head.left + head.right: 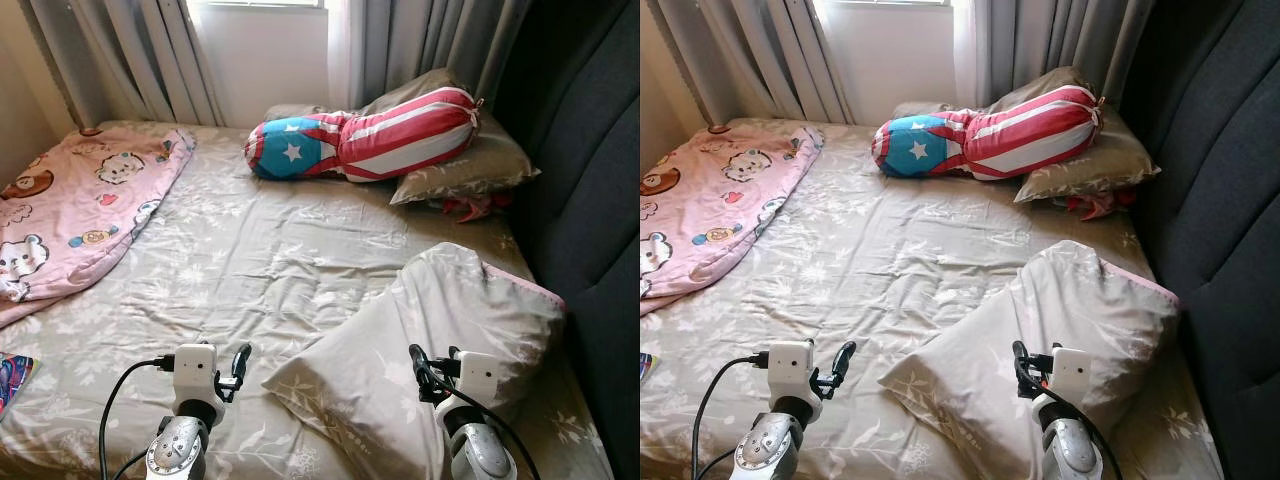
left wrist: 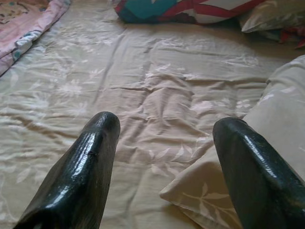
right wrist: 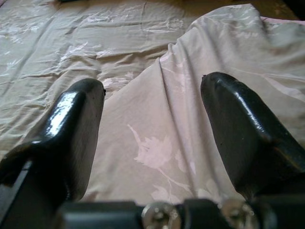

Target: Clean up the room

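Observation:
A beige floral pillow lies askew on the near right of the bed, one corner pointing toward the middle. My right gripper hovers just over its near part, open, with nothing between the fingers. Left of that corner, my left gripper is open above the bare floral sheet. A stars-and-stripes bolster rests at the far end, leaning on a second beige pillow. A pink cartoon blanket is spread over the far left of the bed.
A dark padded headboard runs along the right side. Grey curtains and a window stand behind the bed. A red cloth peeks from under the far pillow. A colourful item lies at the near left edge.

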### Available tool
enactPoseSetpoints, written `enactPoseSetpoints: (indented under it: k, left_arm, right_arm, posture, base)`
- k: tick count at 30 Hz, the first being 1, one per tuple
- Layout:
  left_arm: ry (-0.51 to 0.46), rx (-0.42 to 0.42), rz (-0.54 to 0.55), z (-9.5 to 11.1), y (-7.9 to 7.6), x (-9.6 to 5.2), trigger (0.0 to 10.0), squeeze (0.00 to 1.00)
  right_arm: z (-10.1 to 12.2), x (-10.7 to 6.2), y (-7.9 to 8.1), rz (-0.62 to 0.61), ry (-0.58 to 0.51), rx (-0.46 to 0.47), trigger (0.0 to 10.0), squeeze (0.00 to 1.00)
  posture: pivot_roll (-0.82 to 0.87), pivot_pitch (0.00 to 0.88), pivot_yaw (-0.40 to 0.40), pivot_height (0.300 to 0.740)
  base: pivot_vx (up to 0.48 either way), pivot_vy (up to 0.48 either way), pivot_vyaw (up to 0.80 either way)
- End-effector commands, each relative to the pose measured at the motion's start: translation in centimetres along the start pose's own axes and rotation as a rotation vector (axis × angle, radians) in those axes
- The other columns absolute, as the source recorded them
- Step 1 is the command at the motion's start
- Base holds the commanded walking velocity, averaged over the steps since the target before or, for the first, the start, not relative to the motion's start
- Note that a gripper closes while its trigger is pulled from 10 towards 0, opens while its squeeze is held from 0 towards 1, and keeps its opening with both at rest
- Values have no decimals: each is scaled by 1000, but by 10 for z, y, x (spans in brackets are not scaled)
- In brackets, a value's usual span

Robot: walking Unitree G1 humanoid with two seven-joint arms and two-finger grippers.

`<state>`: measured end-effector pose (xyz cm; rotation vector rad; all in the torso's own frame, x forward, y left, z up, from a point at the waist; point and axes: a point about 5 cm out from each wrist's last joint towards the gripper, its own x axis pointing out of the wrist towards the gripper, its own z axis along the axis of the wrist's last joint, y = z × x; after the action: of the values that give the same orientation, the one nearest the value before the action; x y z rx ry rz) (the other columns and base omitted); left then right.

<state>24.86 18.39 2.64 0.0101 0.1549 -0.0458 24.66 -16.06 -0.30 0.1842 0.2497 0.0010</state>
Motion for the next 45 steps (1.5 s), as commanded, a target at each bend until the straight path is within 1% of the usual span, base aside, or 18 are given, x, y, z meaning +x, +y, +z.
enactPoseSetpoints:
  k: [1, 3, 8, 10, 16, 19, 22, 23, 26, 33, 37, 41, 45]
  left_arm:
    - [-1, 3, -15, 2, -3, 0, 10000, 0]
    - [0, 3, -15, 2, -3, 0, 10000, 0]
    - [1, 3, -17, 2, -2, 1, 10000, 0]
    - [3, 2, -17, 2, -2, 1, 10000, 0]
    - [3, 1, -24, 2, -4, 0, 10000, 0]
    - [3, 2, -28, 2, -4, 0, 10000, 0]
    - [2, 1, -24, 3, -3, 1, 10000, 0]
    - [3, 2, -24, 3, -3, 1, 10000, 0]
    - [3, 2, -25, 3, -3, 1, 10000, 0]
    - [8, 4, -29, 3, -3, 1, 10000, 0]
    - [14, 5, -32, 2, -4, 1, 10000, 0]
    - [18, 3, -36, 1, -4, 1, 10000, 0]
    - [20, 4, -37, 1, -4, 1, 10000, 0]
  right_arm:
    - [-2, -1, -3, -11, 17, -13, 10000, 0]
    - [-3, 0, -3, -24, 32, -15, 10000, 0]
    - [-3, 1, -5, -42, 38, -21, 10000, 0]
    - [-1, 1, -5, -47, 16, -14, 10000, 0]
    - [1, 2, -5, -56, 1, -14, 10000, 0]
    - [-2, 3, -3, -47, 36, -27, 10000, 0]
    - [-4, 3, -1, -39, 42, -29, 10000, 0]
    - [-3, 3, 0, -43, 29, -25, 10000, 0]
    - [-2, 3, -1, -49, 11, -8, 10000, 0]
    - [-1, 4, 0, -42, 15, -18, 10000, 0]
    - [-4, 5, 0, -39, 45, -29, 10000, 0]
    - [-3, 5, 1, -38, 26, -21, 10000, 0]
    - [-2, 5, 2, -32, 13, -7, 10000, 0]
  posture:
    - [-66, 0, -12, 740]
    - [-66, 0, -12, 740]
    - [-63, 0, -11, 710]
    - [-63, 0, -11, 710]
    - [-59, 0, -10, 710]
    - [-59, 0, -9, 710]
    - [-57, 0, -9, 685]
    - [-56, 0, -9, 680]
    - [-56, 0, -9, 680]
    - [-55, 0, -7, 680]
    - [-56, 0, -7, 680]
    - [-56, 0, -6, 657]
    - [-54, 0, -7, 657]
  base:
    - [0, 0, 0]
    - [0, 0, 0]
    - [0, 0, 0]
    - [0, 0, 0]
    - [0, 0, 0]
    - [0, 0, 0]
    - [0, 0, 0]
    - [0, 0, 0]
    - [0, 0, 0]
    - [0, 0, 0]
    - [0, 0, 0]
    - [0, 0, 0]
    - [0, 0, 0]
